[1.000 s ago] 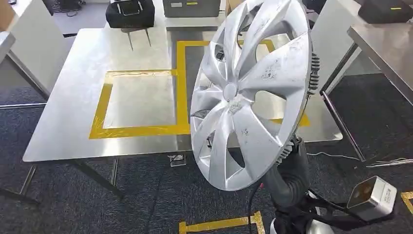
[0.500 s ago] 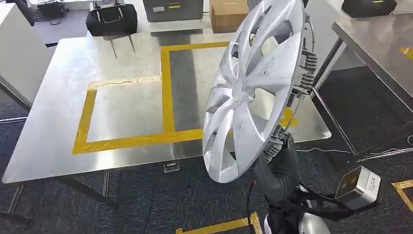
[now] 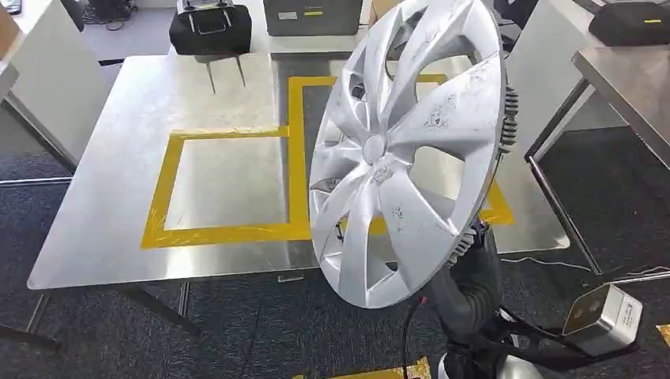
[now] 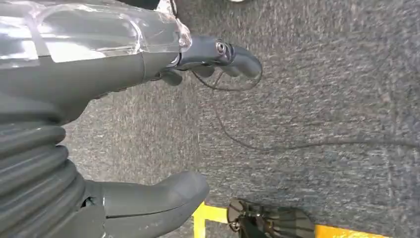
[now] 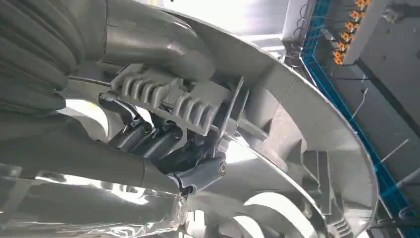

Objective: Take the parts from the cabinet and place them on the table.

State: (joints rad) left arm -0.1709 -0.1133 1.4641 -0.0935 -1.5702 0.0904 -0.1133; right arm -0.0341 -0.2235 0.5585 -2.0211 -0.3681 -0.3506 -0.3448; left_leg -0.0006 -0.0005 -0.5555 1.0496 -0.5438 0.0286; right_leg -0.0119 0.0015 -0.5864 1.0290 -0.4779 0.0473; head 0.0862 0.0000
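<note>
A large silver hubcap (image 3: 403,150) stands nearly upright with its spoked face toward me, above the near right part of the steel table (image 3: 103,221). My right hand (image 3: 468,260) comes up from below behind its lower rim and holds it. In the right wrist view the dark fingers (image 5: 163,141) curl around the clips on the hubcap's inner rim (image 5: 297,148). My left hand (image 4: 99,69) hangs over grey carpet, its fingers (image 4: 237,57) and thumb (image 4: 158,198) apart with nothing between them.
Yellow tape rectangles (image 3: 229,233) mark the tabletop. A black bag (image 3: 209,28) and a grey box (image 3: 312,16) sit beyond the far edge. A second steel table (image 3: 632,87) stands at the right and a white panel (image 3: 39,87) at the left. A cable (image 4: 297,146) lies on the carpet.
The camera has swung, so the whole scene shifted. Since half a second ago the hubcap has turned from more edge-on back to face me, still held in my right hand.
</note>
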